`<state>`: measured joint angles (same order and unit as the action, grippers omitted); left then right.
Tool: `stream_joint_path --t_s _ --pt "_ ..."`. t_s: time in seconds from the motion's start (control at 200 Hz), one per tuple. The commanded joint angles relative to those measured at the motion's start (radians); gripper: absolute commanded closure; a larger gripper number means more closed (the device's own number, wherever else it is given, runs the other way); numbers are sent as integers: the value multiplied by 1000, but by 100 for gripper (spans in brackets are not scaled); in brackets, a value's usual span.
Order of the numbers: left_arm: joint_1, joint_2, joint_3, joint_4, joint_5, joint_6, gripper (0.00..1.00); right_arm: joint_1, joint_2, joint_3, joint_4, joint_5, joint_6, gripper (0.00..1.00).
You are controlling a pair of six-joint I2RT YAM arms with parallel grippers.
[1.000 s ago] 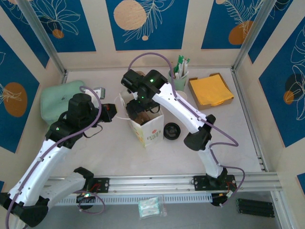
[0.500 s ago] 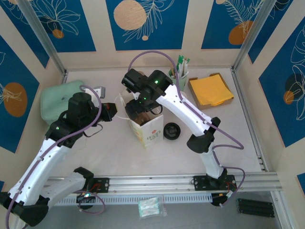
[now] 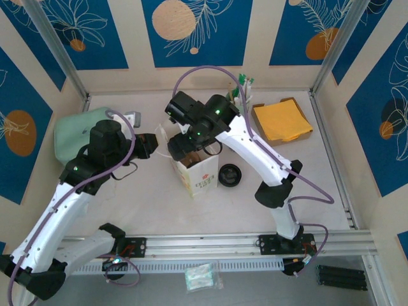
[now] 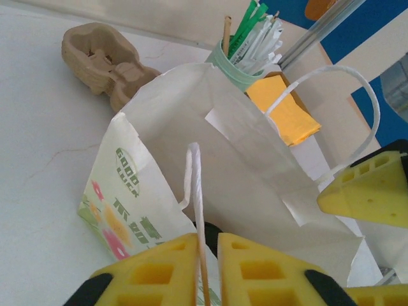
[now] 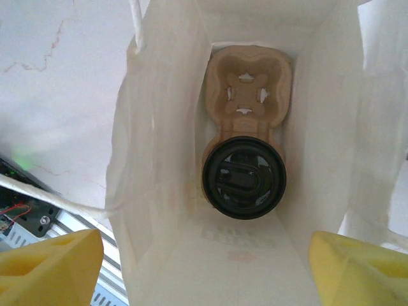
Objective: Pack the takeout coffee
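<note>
**Desk:** How did the tools stand?

**Me:** My right tool (image 5: 205, 245) was spread wide and held nothing, its yellow fingers (image 5: 51, 264) in the two bottom corners of the wrist view. My left tool (image 4: 207, 241) had its fingers nearly together, with the bag's handle (image 4: 194, 191) running up between them. I couldn't tell whether they actually pinched it.

**Desk:** And the coffee?

**Me:** It was directly below the right tool, at the bottom of the paper bag (image 5: 159, 127). The takeout coffee (image 5: 244, 177) sat mid-frame in the lower pocket of the pulp carrier (image 5: 248, 83), and the pocket above it was empty. It stood upright, so its long axis ran straight along that camera's line of sight and I saw just a dark round top. The right arm was plainly the nearer one. The left was off at the bag's side.

**Desk:** So what did the next move turn on?

**Me:** I judged the cup packed. Any withdrawal had to go straight up through the bag mouth without snagging the walls.

**Desk:** Did the views differ?

**Me:** The right wrist view gave me the bag's inside. From overhead the arm lay across the mouth, but I could see a loose black lid (image 3: 229, 174) on the table (image 3: 159, 204), just right of the bag. The left wrist view showed the mint-green cup (image 4: 239, 64) of stirrers behind the bag.
</note>
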<state>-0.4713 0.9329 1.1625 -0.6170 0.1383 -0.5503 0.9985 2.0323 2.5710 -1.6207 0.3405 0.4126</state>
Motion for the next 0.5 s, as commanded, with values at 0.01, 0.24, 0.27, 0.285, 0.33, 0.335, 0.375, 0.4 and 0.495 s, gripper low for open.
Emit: stream_joint_path --t_s 0.01,0.24,0.27,0.285,0.33,0.335,0.375,0.4,0.495 --pt "10 0 45 -4 21 5 80 12 -50 6 -143 1 23 16" --pt "10 9 90 -18 18 13 65 12 -116 -34 -92 -7 32 16" --pt "10 10 96 -19 17 13 63 9 -123 -35 -83 -10 32 16" --pt "10 11 98 -20 17 13 62 9 -126 -37 -80 -13 32 16" --pt "10 13 108 -19 18 12 58 6 -136 -36 -68 -18 34 16" --pt "10 13 109 -19 18 13 58 5 -138 -35 -66 -18 34 16" --pt "10 16 120 -20 18 12 55 2 -147 -37 -53 -25 34 16" --pt "10 17 125 -20 18 12 54 -1 -154 -38 -44 -26 34 16" --pt "10 27 151 -17 22 12 48 -17 -185 -54 0 -44 35 16"
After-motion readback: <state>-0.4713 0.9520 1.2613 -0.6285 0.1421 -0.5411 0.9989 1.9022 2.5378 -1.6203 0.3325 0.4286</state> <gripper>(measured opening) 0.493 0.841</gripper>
